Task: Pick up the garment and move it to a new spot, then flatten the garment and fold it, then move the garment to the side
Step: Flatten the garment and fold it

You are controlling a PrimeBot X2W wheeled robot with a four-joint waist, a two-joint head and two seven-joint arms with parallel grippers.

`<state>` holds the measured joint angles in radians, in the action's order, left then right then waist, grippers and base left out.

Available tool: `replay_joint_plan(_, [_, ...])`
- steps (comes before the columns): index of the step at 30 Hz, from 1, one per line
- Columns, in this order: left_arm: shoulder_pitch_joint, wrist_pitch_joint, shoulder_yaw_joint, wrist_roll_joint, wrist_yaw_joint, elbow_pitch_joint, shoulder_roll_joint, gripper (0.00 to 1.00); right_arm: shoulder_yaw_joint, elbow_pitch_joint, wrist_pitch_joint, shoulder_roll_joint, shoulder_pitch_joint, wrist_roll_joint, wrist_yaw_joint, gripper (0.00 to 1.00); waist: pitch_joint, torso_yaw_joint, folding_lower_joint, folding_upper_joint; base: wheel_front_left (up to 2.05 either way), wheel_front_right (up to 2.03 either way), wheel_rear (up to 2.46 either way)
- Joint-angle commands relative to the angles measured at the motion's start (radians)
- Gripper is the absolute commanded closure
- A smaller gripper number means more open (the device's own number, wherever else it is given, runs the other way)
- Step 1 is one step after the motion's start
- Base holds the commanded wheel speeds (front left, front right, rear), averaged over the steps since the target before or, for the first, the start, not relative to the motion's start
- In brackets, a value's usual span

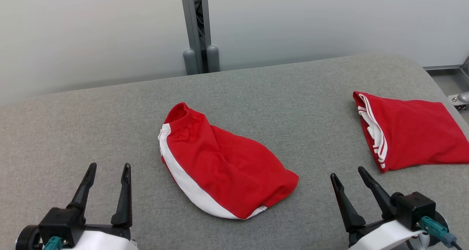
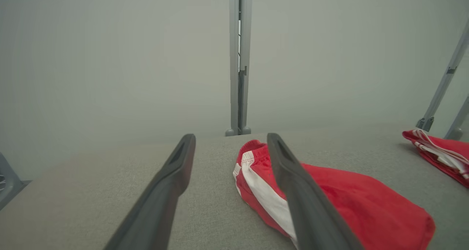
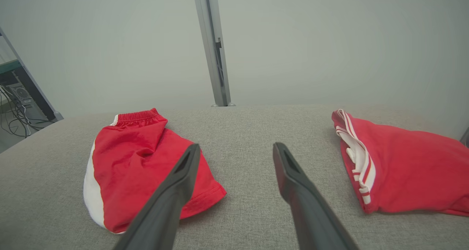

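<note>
A red garment point(image 1: 223, 169) with a white side stripe and an elastic waistband lies loosely bunched in the middle of the grey fabric table point(image 1: 274, 92). My left gripper point(image 1: 109, 165) hovers open at the near left, apart from it. In the left wrist view the garment point(image 2: 348, 202) lies just right of the left gripper point(image 2: 231, 136), partly behind its right finger. My right gripper point(image 1: 347, 172) is open at the near right; in its wrist view the garment point(image 3: 139, 151) lies to the left of the right gripper point(image 3: 236, 145). Both grippers are empty.
A second red garment point(image 1: 414, 136) with thin white stripes lies folded flat near the table's right edge, also seen as the folded garment point(image 3: 403, 162) in the right wrist view. A grey metal post point(image 1: 199, 30) stands behind the far edge against a pale wall.
</note>
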<state>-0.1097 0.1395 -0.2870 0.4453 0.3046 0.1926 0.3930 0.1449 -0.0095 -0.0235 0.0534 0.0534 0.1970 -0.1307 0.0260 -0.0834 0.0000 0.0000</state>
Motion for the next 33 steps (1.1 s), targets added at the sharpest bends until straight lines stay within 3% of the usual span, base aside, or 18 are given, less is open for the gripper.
replay_joint_plan(1, [0.026, -0.007, -0.004, -0.007, -0.007, 0.002, 0.006, 0.00, 0.000, -0.002, -0.001, 0.001, -0.004, -0.002, 0.000, 0.00, 0.004, -0.003, 0.0000, 0.0000, 0.00, 0.00, 0.00])
replay_joint_plan(7, [0.152, -0.117, -0.074, 0.004, -0.095, -0.051, 0.031, 0.00, 0.013, -0.017, -0.001, 0.001, -0.023, -0.003, 0.000, 0.00, 0.029, -0.038, 0.0000, 0.0000, 0.00, 0.00, 0.00])
replay_joint_plan(8, [0.210, -0.168, -0.099, 0.013, -0.136, -0.086, 0.041, 0.00, 0.017, -0.018, -0.003, 0.001, -0.028, -0.002, 0.000, 0.00, 0.041, -0.059, 0.0000, 0.0000, 0.00, 0.00, 0.00])
replay_joint_plan(13, [0.358, -0.291, -0.146, 0.034, -0.249, -0.226, 0.079, 0.00, 0.038, -0.013, -0.014, 0.000, -0.049, 0.005, 0.000, 0.00, 0.079, -0.127, 0.0000, 0.0000, 0.00, 0.00, 0.00])
replay_joint_plan(20, [0.559, -0.418, -0.232, -0.006, -0.407, -0.436, 0.191, 0.00, 0.061, 0.012, -0.045, 0.000, -0.079, 0.024, 0.000, 0.00, 0.151, -0.223, 0.0000, 0.0000, 0.00, 0.00, 0.00])
replay_joint_plan(23, [0.614, -0.443, -0.269, -0.011, -0.426, -0.477, 0.228, 0.00, 0.068, 0.021, -0.057, 0.000, -0.090, 0.034, 0.000, 0.00, 0.172, -0.245, 0.0000, 0.0000, 0.00, 0.00, 0.00])
replay_joint_plan(24, [0.667, -0.467, -0.315, -0.003, -0.436, -0.510, 0.264, 0.00, 0.075, 0.032, -0.071, 0.000, -0.102, 0.043, 0.000, 0.00, 0.193, -0.264, 0.0000, 0.0000, 0.00, 0.00, 0.00])
replay_joint_plan(33, [0.849, -0.547, -0.616, 0.232, -0.434, -0.517, 0.435, 0.00, 0.110, 0.086, -0.125, 0.000, -0.150, 0.086, 0.000, 0.00, 0.248, -0.317, 0.0000, 0.0000, 0.00, 0.00, 0.00])
